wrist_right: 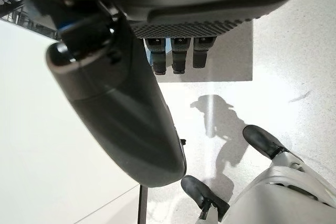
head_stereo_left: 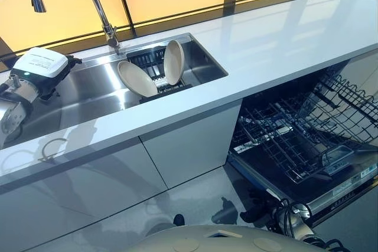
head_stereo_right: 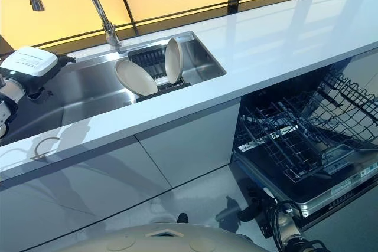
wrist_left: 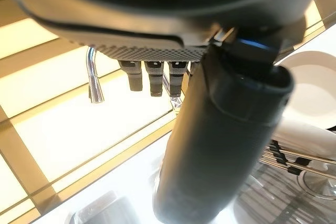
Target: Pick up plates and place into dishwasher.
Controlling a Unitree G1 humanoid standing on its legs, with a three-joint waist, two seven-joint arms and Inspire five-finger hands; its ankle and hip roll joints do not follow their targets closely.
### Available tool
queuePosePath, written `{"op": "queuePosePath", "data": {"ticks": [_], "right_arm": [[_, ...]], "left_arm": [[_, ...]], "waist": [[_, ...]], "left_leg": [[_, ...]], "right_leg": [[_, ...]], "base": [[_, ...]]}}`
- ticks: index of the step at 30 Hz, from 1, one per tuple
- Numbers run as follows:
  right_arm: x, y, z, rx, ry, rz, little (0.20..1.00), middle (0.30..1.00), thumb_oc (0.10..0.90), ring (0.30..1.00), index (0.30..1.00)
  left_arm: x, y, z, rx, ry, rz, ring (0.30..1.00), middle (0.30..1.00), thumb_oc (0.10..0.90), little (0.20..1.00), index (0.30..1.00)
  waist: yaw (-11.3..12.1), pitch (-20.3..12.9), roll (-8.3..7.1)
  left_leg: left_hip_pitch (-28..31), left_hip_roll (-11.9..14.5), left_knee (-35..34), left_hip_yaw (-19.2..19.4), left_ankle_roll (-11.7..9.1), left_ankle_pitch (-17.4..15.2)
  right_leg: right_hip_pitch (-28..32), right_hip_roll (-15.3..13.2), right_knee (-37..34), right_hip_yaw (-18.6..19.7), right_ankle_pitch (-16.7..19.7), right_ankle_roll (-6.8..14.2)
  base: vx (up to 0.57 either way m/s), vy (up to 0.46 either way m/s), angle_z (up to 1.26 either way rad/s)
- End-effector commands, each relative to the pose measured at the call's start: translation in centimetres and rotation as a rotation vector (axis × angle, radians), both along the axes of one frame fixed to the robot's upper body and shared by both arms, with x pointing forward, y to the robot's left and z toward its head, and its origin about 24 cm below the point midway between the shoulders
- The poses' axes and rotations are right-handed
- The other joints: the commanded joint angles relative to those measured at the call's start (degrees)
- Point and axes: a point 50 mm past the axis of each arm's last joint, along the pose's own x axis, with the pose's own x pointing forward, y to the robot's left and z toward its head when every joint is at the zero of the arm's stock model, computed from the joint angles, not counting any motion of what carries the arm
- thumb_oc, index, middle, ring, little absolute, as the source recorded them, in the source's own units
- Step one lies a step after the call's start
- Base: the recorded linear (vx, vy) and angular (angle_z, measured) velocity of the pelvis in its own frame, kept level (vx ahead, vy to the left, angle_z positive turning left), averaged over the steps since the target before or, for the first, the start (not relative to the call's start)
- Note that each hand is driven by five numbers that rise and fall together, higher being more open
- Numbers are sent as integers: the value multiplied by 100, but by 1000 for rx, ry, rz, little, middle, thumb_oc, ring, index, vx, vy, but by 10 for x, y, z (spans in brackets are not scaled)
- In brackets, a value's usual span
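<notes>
Two cream plates stand in a dark rack (head_stereo_left: 155, 66) inside the steel sink (head_stereo_left: 88, 95). One plate (head_stereo_left: 137, 79) leans back and the other (head_stereo_left: 173, 61) stands nearly upright beside it. My left hand (head_stereo_left: 52, 76), with a white cover on top, hovers over the sink's left end, well apart from the plates. Its fingers (wrist_left: 152, 77) are relaxed and hold nothing, and a plate (wrist_left: 310, 72) shows past the thumb. My right hand (wrist_right: 121, 108) hangs low over the floor, open and empty. The dishwasher (head_stereo_left: 331, 187) is open at the right, its lower rack (head_stereo_left: 295, 140) pulled out.
A tall curved faucet (head_stereo_left: 97, 4) rises behind the sink. The white countertop (head_stereo_left: 283, 39) runs to the right above the dishwasher. An upper wire rack (head_stereo_left: 351, 101) juts out over the lower one. White cabinet fronts (head_stereo_left: 189, 140) stand below the sink.
</notes>
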Motion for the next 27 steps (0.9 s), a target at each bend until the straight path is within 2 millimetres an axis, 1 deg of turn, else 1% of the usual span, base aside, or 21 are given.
{"op": "queuePosePath", "data": {"ticks": [1, 7, 11, 14, 19, 20, 21, 22, 23, 25, 27], "right_arm": [[41, -8, 19, -28, -137, 8, 900, 900, 800, 900, 900], [41, -6, 17, -34, -128, -14, 900, 900, 800, 900, 900], [40, -7, 17, -39, -121, -28, 900, 900, 800, 900, 900], [39, -8, 17, -40, -121, -38, 900, 900, 800, 900, 900], [41, -6, 17, -42, -122, -55, 900, 900, 800, 900, 900], [38, -7, 14, -41, -121, -43, 900, 900, 800, 900, 900], [23, -10, 7, -47, -126, -39, 900, 900, 800, 900, 900], [14, -10, 5, -51, -134, -24, 900, 900, 800, 900, 900], [12, -10, 4, -52, -134, -20, 900, 900, 800, 900, 900], [-1, -8, 3, -58, -151, 13, 900, 900, 800, 900, 900], [-7, -7, 3, -60, -165, 38, 900, 900, 800, 900, 900]], "left_arm": [[13, 1, 79, -47, -315, 37, 900, 900, 800, 900, 900], [21, -6, 75, -102, -357, 45, 900, 900, 800, 900, 900], [25, -10, 77, -147, -403, 41, 900, 900, 800, 900, 900], [27, -14, 78, -167, -408, 30, 900, 900, 800, 900, 900], [34, -24, 71, -165, -386, 7, 900, 900, 800, 900, 900], [35, -26, 69, -166, -382, 1, 900, 900, 800, 900, 900], [35, -30, 67, -168, -380, 1, 900, 900, 800, 900, 900], [33, -30, 66, -170, -378, 13, 900, 900, 800, 900, 900], [33, -29, 66, -171, -377, 15, 900, 900, 800, 900, 900], [32, -26, 68, -167, -368, 38, 900, 900, 800, 900, 900], [32, -24, 68, -152, -352, 56, 900, 900, 800, 900, 900]], "waist": [[-127, 76, 56], [-208, 78, 20], [-266, 76, 12], [-292, 86, 7], [-332, 116, 10], [-332, 113, 29], [-349, 112, 59], [-410, 140, 83], [-420, 143, 89], [-569, 224, 113], [-675, 282, 119]], "left_leg": [[463, -484, 95, 316, 274, -1159], [467, -486, 64, 376, 266, -1158], [475, -489, 57, 414, 266, -1163], [475, -489, 68, 441, 270, -1166], [472, -491, 89, 475, 280, -1176], [460, -490, 94, 488, 282, -1176], [428, -487, 103, 527, 289, -1197], [423, -493, 103, 559, 309, -1217], [422, -494, 102, 566, 313, -1220], [411, -502, 113, 636, 339, -1247], [394, -505, 131, 695, 353, -1259]], "right_leg": [[-612, -103, 325, 93, 102, 435], [-610, -85, 252, 164, 134, 445], [-605, -74, 207, 237, 153, 444], [-608, -71, 195, 273, 168, 444], [-619, -71, 197, 338, 176, 450], [-634, -57, 208, 374, 179, 454], [-690, -46, 242, 439, 173, 481], [-720, -47, 249, 476, 174, 502], [-725, -46, 249, 484, 174, 505], [-779, -41, 267, 568, 173, 529], [-833, -32, 294, 643, 175, 545]], "base": [[40, 23, 0], [25, 7, -2], [45, 10, -6], [39, 4, -3], [36, 1, -4], [14, 25, -8], [-8, 41, -13], [-15, 39, -19], [-35, 44, -20], [-47, 46, -20], [-35, 31, -18]]}}
